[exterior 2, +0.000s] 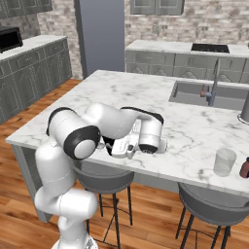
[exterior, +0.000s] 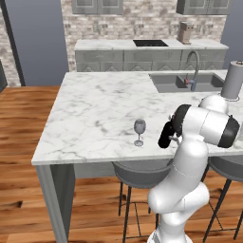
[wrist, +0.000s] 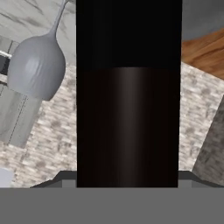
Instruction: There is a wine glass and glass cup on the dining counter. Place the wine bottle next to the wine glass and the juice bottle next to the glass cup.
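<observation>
Arm folded low over the near edge of the counter [exterior: 90, 109]. Wine bottle [wrist: 128, 109] sits right against the hand camera, a dark column between the jaws; in the left base view its black body [exterior: 165, 135] pokes out by the wrist, tilted, just right of the wine glass [exterior: 139, 131]. Jaws appear closed on the bottle, though the fingertips are hidden. Glass stands upright near the counter's front edge; hand view shows it [wrist: 37, 65] rolled, left of the bottle. Glass cup [exterior 2: 224, 162] and juice bottle [exterior 2: 245, 168] stand close together at the counter's right end, well apart from the arm.
</observation>
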Robot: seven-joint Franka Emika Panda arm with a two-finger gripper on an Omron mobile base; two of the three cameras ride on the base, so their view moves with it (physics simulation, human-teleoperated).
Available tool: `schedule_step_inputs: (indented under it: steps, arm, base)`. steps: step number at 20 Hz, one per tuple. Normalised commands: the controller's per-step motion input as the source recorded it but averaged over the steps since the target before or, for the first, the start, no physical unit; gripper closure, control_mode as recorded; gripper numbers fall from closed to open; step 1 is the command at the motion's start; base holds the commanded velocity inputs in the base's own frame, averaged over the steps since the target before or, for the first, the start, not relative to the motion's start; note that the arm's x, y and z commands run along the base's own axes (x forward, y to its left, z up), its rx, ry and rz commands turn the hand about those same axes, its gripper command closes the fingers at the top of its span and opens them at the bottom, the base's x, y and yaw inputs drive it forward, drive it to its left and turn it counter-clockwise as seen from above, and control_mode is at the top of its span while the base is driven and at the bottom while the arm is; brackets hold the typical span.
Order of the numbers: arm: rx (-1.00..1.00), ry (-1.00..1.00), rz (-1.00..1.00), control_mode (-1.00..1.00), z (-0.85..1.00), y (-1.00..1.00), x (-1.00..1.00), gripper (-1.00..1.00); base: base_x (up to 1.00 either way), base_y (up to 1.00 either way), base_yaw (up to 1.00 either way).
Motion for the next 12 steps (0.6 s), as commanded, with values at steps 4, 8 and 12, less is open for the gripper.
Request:
schedule_step_inputs:
  steps: [4,8,12]
  arm:
    - [0.00,0.00,0.00,-1.00,-0.06,0.00,0.24,1.00]
    - [0.00,0.00,0.00,-1.00,-0.22,0.00,0.32,1.00]
    - [0.00,0.00,0.00,-1.00,-0.29,0.00,0.30,1.00]
  base:
    - [0.00,0.00,0.00]
    - [0.00,0.00,0.00]
    - [0.00,0.00,0.00]
